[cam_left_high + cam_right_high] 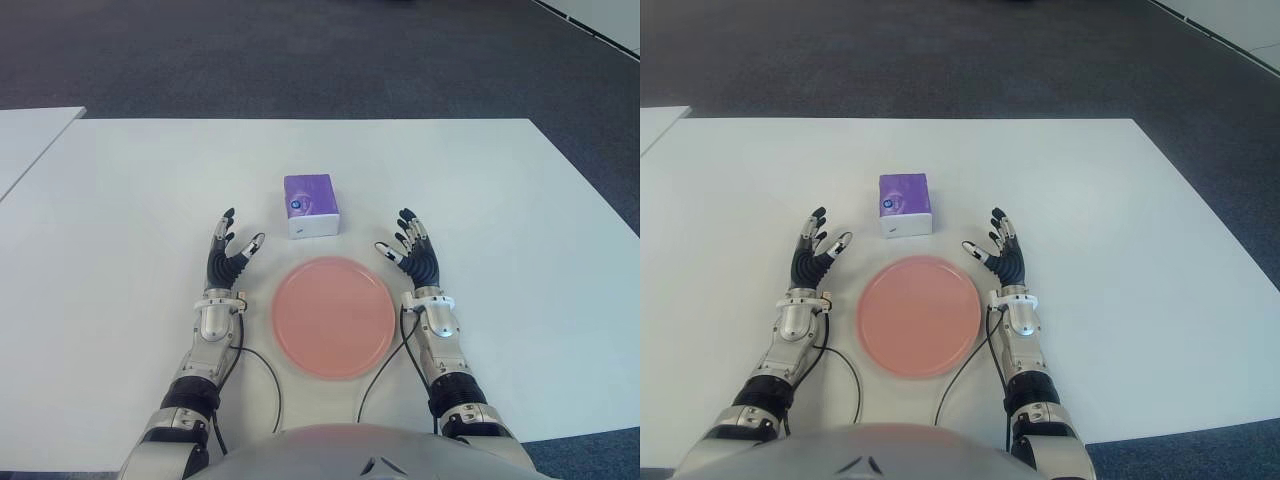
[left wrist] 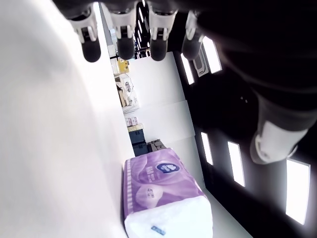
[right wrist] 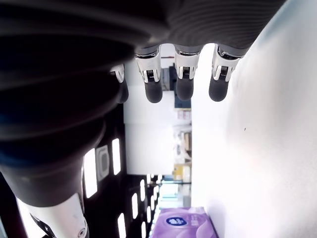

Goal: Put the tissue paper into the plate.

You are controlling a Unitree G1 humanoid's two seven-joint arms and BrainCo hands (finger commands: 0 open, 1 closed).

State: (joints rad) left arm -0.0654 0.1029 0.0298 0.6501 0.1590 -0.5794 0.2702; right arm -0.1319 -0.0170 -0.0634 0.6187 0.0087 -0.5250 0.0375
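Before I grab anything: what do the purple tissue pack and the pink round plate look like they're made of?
The purple tissue pack looks wrapped in thin glossy plastic film: soft rounded edges, sheen in the left wrist view. The pink round plate looks like smooth matte plastic, uniform in colour with a low rim; ceramic can't be excluded.

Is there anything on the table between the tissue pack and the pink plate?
No. In the left eye view, only bare white table separates the tissue pack from the plate.
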